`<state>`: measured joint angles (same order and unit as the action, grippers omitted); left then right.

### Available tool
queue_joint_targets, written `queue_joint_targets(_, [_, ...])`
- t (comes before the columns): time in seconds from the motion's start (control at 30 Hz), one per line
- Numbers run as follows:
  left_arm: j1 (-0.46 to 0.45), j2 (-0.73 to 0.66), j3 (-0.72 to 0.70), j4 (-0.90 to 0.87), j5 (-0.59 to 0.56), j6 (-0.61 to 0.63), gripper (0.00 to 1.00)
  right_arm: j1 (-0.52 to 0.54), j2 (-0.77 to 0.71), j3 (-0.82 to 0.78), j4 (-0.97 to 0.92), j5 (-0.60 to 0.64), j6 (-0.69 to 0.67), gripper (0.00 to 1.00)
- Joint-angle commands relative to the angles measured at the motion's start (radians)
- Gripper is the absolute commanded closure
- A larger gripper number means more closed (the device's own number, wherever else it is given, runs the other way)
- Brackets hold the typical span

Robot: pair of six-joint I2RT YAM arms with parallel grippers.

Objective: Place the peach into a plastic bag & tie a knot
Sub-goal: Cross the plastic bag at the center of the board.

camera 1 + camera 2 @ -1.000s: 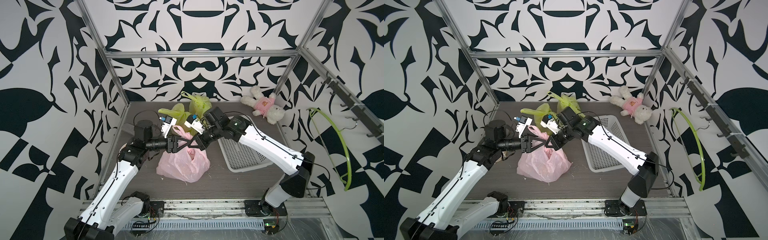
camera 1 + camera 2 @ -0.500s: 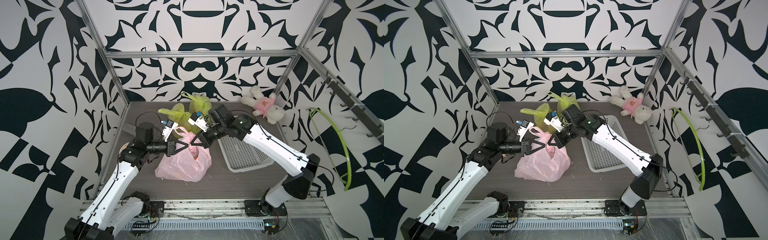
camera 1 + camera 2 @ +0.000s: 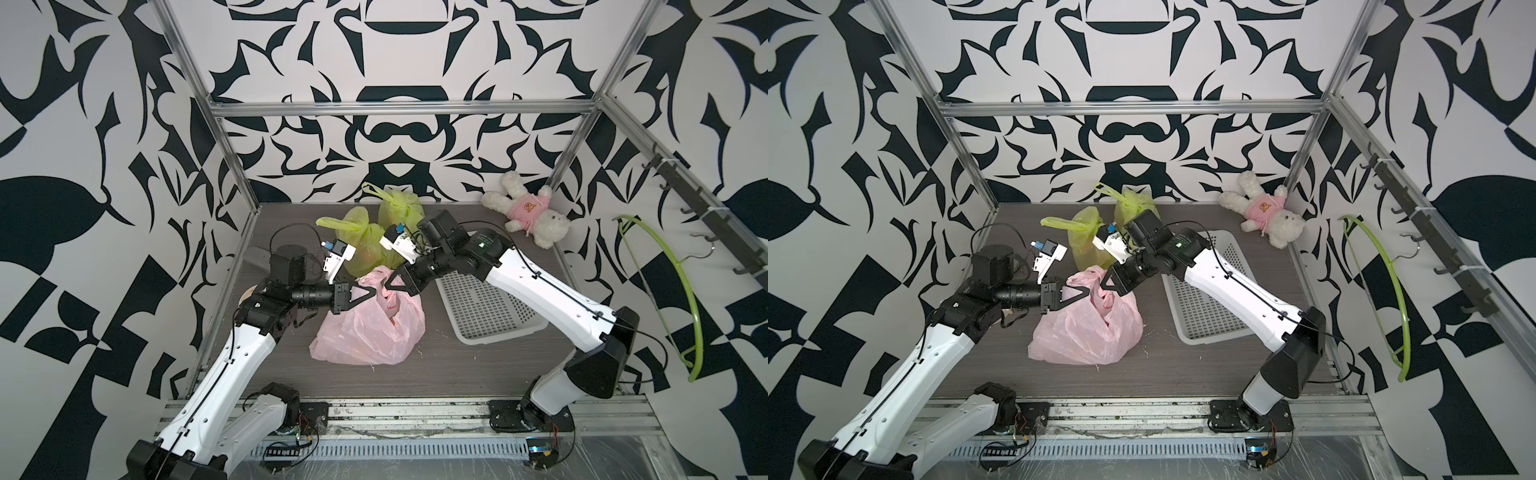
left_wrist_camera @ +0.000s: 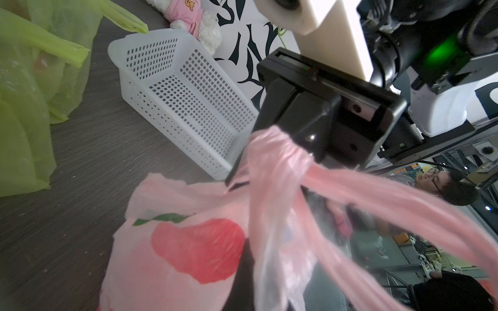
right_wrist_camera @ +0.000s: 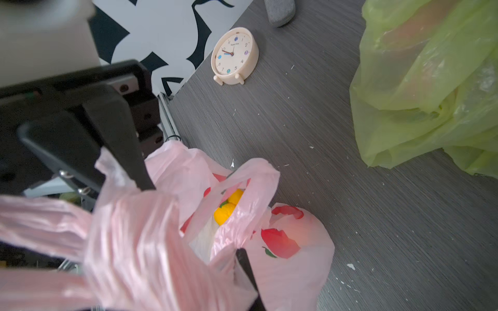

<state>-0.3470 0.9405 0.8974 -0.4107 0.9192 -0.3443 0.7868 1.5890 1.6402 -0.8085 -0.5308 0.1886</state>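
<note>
left pincer (image 3: pixel 372 292) clamped on one handle of the pink bag (image 3: pixel 370 332), right pincer (image 3: pixel 388 287) clamped on the other. bag sits on desk (image 3: pixel 457 374) near green bags (image 3: pixel 365 251). mouth gaping, yellow item (image 5: pixel 228 209) inside.

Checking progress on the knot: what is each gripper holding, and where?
The left gripper and right gripper are each shut on a bunched handle of the pink bag, near its mouth.
</note>
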Motion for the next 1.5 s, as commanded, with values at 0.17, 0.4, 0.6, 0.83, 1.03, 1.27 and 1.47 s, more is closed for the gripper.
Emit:
queue_joint_targets(0.17, [-0.060,-0.008,-0.026,0.078,-0.012,-0.083,1.00,-0.011,-0.082,-0.079,0.291,0.151,0.215,1.00])
queue_joint_targets(0.4, [-0.146,0.000,-0.061,0.200,-0.112,-0.151,1.00,-0.011,-0.143,-0.206,0.588,0.202,0.380,1.00])
queue_joint_targets(0.6, [-0.170,-0.014,-0.129,0.379,-0.154,-0.235,1.00,-0.009,-0.206,-0.379,0.961,0.161,0.577,1.00])
queue_joint_targets(0.83, [-0.193,-0.011,-0.207,0.510,-0.190,-0.297,1.00,-0.009,-0.199,-0.501,1.279,0.097,0.748,1.00])
queue_joint_targets(1.03, [-0.213,-0.042,-0.283,0.600,-0.258,-0.338,1.00,-0.009,-0.187,-0.532,1.415,0.042,0.832,1.00])
queue_joint_targets(1.27, [-0.214,-0.050,-0.345,0.644,-0.303,-0.359,1.00,-0.009,-0.188,-0.507,1.439,-0.025,0.860,1.00])
queue_joint_targets(1.47, [-0.215,-0.075,-0.373,0.643,-0.332,-0.371,0.72,-0.018,-0.187,-0.489,1.373,-0.063,0.814,1.00])
